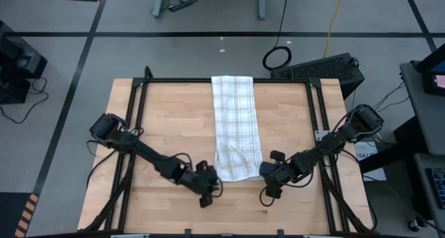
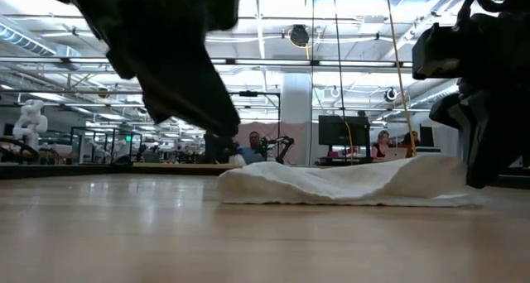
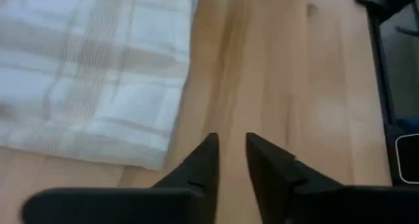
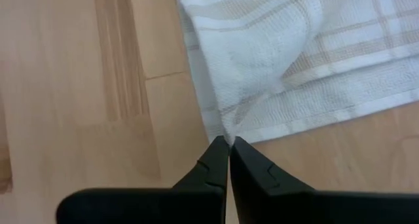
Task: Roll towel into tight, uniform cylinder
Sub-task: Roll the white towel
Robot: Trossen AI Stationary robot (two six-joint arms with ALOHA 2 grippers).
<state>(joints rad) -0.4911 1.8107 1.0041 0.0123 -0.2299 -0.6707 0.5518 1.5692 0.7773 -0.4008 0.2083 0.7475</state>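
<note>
I hold the thin white grid-checked cloth towel pinched by its near corner in the right claw; the left claw, slightly parted and empty, sits just beside the opposite corner. Rolling has not begun; next I must grip there.

- high: overhead, straight down, whole table
- low: tabletop height, level, facing room
- wrists: close, angled down
- all four share the towel

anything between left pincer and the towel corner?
Nothing: bare wood tabletop separates the left pincer from the towel, clearest in the left wrist view.
</note>
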